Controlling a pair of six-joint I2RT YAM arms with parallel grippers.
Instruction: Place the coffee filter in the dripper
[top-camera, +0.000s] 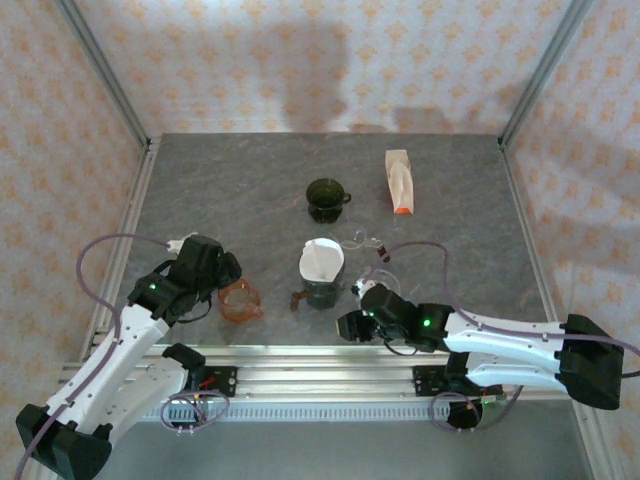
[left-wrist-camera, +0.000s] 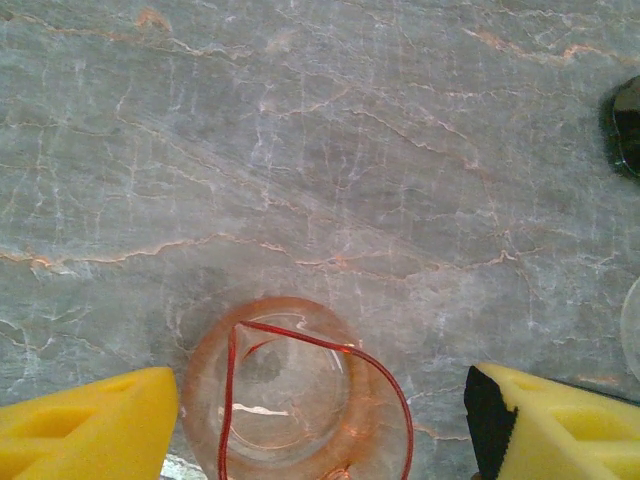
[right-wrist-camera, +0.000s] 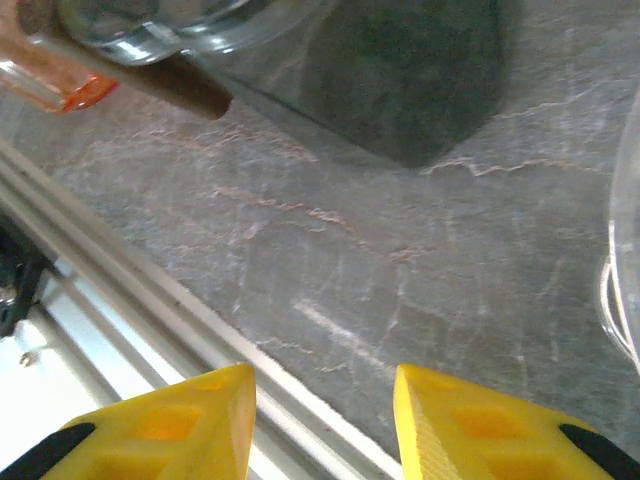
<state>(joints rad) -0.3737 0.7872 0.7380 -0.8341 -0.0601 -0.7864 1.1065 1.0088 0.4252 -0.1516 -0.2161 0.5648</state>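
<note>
Coffee filter (top-camera: 321, 260) upright, seated in dripper (top-camera: 320, 292)

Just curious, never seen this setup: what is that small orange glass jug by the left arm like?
The orange glass jug is small, round and see-through, with a brighter orange rim. It stands upright, apparently empty, on the grey veined table near the front edge. The left arm's open jaws flank it; whether they touch it cannot be told.

A white coffee filter (top-camera: 321, 259) sits in the dark dripper (top-camera: 322, 292), an orange jug (top-camera: 240, 300) beside it.
</note>
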